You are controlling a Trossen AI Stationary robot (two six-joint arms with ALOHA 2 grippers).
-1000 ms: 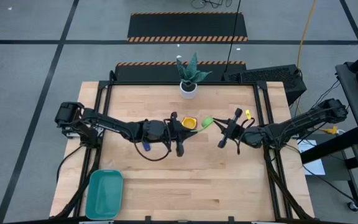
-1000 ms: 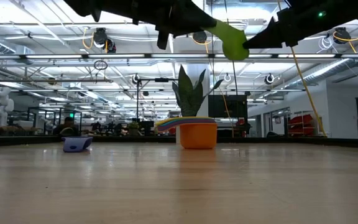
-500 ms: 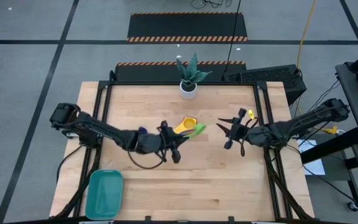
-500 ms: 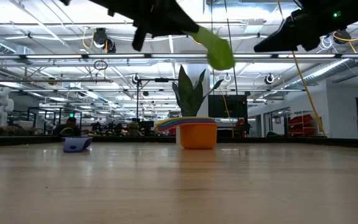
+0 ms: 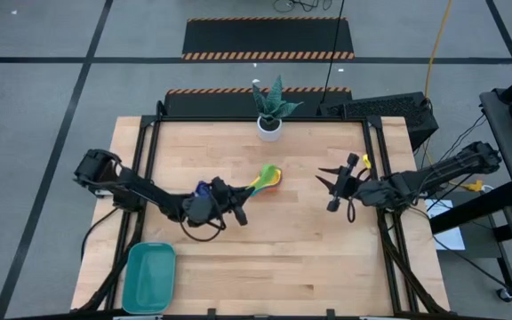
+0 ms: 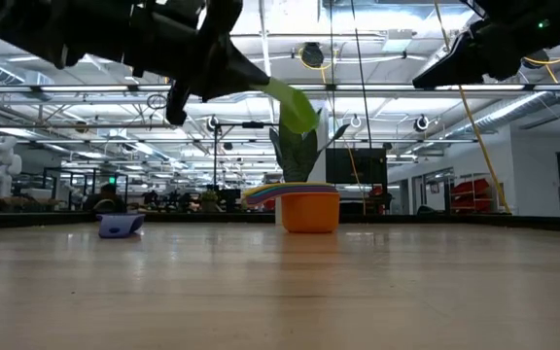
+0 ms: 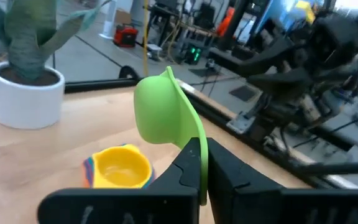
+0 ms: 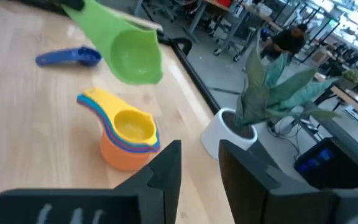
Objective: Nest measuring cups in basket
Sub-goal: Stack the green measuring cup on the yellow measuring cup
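A green measuring cup hangs tilted over a stack of measuring cups, orange at the bottom and yellow on top, which stands on its base at mid-table. My left gripper is shut on the green cup. A navy cup lies on the wood beside that arm. My right gripper stands open to the right of the stack, with nothing between its fingers. The teal basket sits at the near left corner. My left gripper pinches the green cup's flat handle between its two fingers. The fingers come in about level from the table's left and lie along the handle. The bowl sticks out ahead of the fingers, tipped on its side, clear of the stack and the table.
A white pot with a green plant stands at the far edge, behind the stack. Bare wood lies between the stack and the basket and along the near edge. Metal frame rails run down both sides of the table.
My right gripper has opened, let go of the green cup and drawn back a little toward the table's right edge. My left gripper has carried the cup toward the table's left and lower, rolling as it went. The cup now hangs over the stack.
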